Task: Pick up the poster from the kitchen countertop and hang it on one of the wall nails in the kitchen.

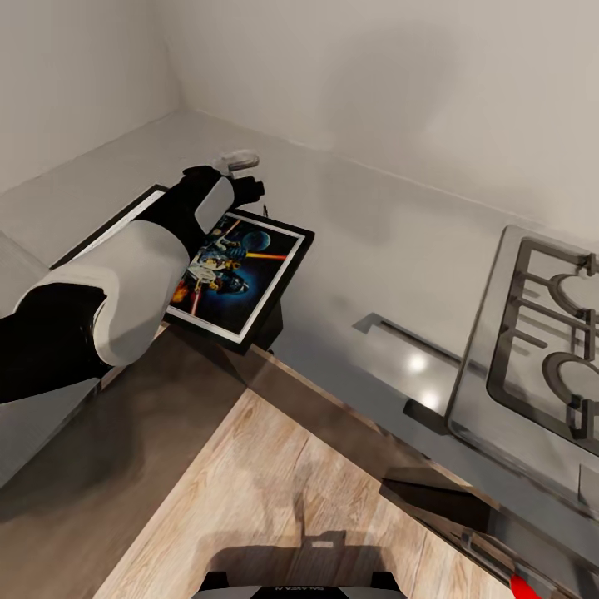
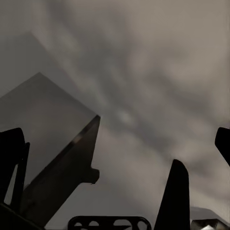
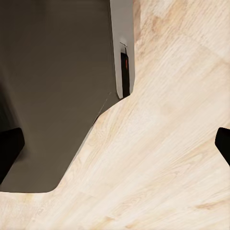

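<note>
My left gripper (image 1: 252,185) hangs over the poster's (image 1: 241,270) far edge, fingers (image 2: 175,191) spread wide, holding nothing. My left arm reaches forward across it. The poster lies flat on the grey bench (image 1: 374,241), near its front edge.

My right gripper (image 3: 115,143) is open above the wooden floor (image 3: 167,158).

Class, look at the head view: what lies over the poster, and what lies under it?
The left arm covers part of the poster. Beneath is the grey countertop; one corner overhangs its edge. The contact underneath is hidden.
</note>
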